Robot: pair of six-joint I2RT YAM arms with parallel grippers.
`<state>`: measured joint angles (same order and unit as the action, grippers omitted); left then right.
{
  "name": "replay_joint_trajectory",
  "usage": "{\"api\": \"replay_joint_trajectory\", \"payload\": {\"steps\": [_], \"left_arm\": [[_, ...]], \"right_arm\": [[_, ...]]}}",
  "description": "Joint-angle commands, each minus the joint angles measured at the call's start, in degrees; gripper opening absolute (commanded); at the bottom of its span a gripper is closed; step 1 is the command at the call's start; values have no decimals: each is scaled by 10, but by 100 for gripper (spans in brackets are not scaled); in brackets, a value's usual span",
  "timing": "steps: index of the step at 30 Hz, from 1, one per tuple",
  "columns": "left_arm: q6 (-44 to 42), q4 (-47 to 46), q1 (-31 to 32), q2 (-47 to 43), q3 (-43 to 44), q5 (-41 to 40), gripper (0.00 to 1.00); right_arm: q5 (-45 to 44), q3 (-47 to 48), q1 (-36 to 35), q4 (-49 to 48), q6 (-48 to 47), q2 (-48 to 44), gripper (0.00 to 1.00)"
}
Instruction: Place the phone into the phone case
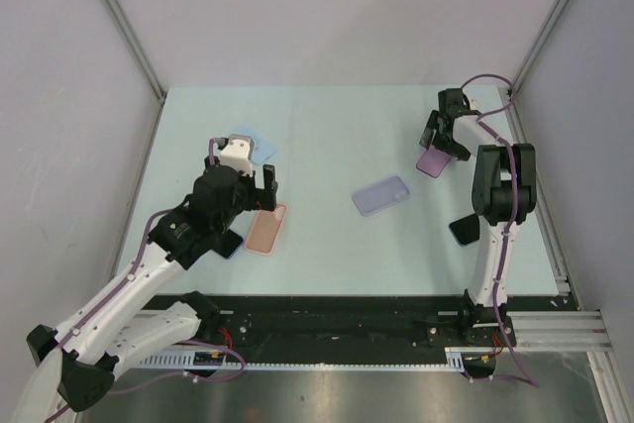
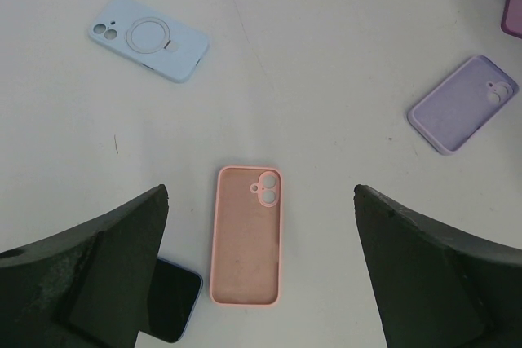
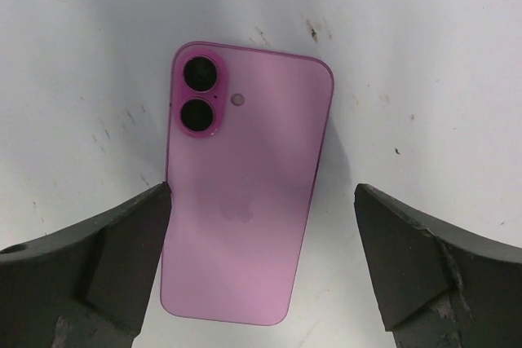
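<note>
nothing cased yet: right hand (image 3: 261, 193) spread over the pink phone (image 3: 249, 128), left hand (image 2: 261, 193) spread over the empty peach case (image 2: 245, 250).

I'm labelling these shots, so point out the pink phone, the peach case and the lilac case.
pink phone (image 3: 245, 201): right wrist view, middle of its back.
peach case (image 2: 246, 242): left wrist view, its inner floor.
lilac case (image 2: 454, 112): left wrist view, its inner floor.

Bare table (image 3: 424, 79) surrounds the pink phone (image 3: 245, 160) under the right pincer (image 3: 261, 193).
</note>
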<state>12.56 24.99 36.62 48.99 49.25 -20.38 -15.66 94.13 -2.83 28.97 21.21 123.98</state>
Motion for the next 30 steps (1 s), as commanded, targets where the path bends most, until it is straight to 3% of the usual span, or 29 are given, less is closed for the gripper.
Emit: {"api": "replay_joint_trajectory", "payload": {"steps": [1, 9, 18, 30], "left_arm": [[1, -9, 2, -3, 17, -7, 100], [1, -7, 2, -3, 17, -9, 100], [1, -10, 2, -3, 16, -7, 100], [3, -9, 2, 2, 16, -4, 100]], "right_arm": [[-2, 11, -9, 21, 34, 7, 100], [-7, 18, -21, 4, 83, -12, 99], [-60, 67, -34, 60, 62, 22, 99], [-25, 29, -21, 50, 67, 10, 98]]}}
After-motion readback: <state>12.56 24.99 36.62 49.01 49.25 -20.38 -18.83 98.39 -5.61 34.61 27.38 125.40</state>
